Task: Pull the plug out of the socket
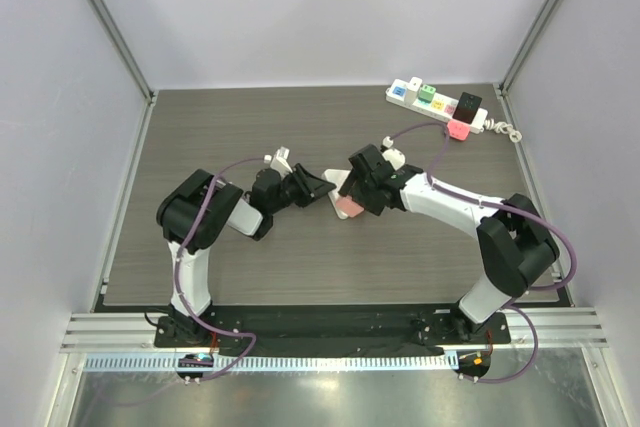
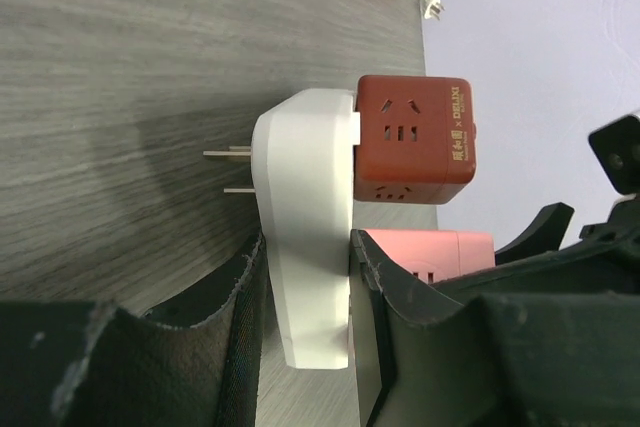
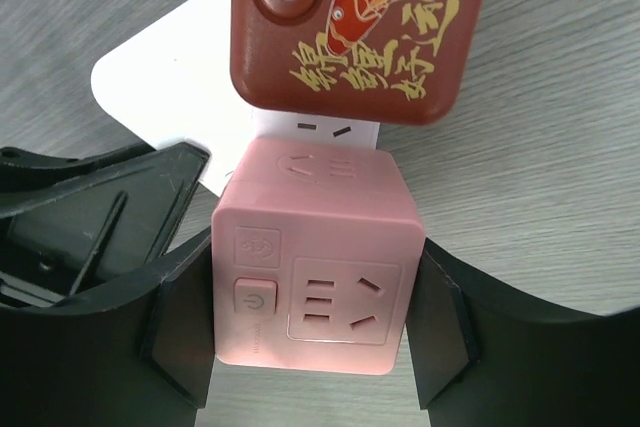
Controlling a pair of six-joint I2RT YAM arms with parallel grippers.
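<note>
one socket point(image 2: 305, 247); two: red plug point(image 2: 415, 137), pink plug point(image 3: 315, 267)

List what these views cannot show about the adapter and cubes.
- Top view: left gripper and right gripper cover most of the white adapter and pink cube; red cube unseen.
- Left wrist: pink cube's lower part behind a left finger.
- Right wrist: pink cube's pins hidden by its own body.
</note>
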